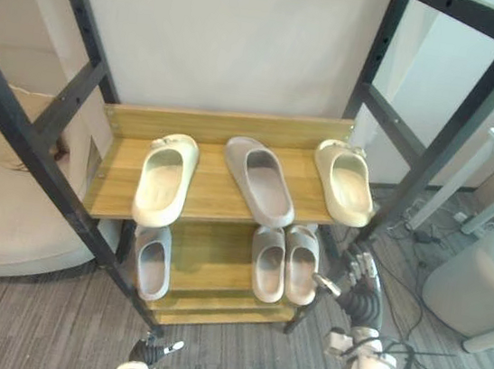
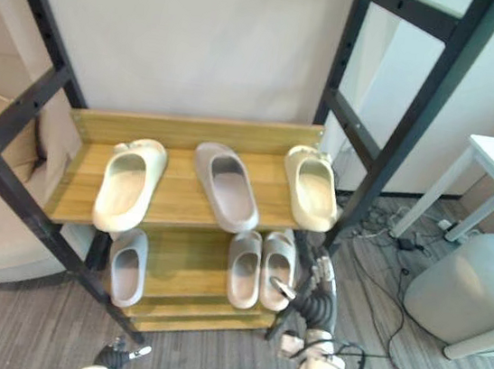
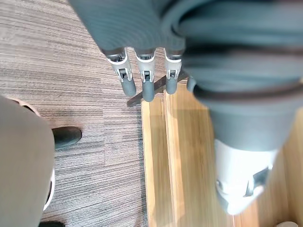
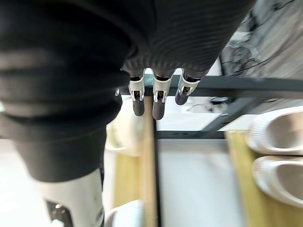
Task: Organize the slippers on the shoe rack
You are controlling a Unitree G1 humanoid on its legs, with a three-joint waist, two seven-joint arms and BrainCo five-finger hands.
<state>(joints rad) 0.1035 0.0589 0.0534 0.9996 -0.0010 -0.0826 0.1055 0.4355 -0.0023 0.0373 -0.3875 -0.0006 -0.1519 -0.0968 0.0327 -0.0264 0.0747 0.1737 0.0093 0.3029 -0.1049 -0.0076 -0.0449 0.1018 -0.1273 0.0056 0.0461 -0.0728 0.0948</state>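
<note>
Shoe rack (image 1: 209, 193), 3 top-shelf slippers (image 1: 261, 182), 3 lower grey slippers (image 1: 269, 262), right hand (image 1: 356, 277) beside lower shelf, fingers straight, empty, left hand (image 1: 155, 349) low, fingers straight, empty

You lose the shoe rack's (image 1: 211, 191) dark posts at the top edge. On its lower shelf, the toes of the single grey slipper (image 1: 152, 265) and the grey pair (image 1: 267, 274) hide under the top shelf. By the rack's edge, a cream shape (image 4: 124, 135) is too blurred to name.
</note>
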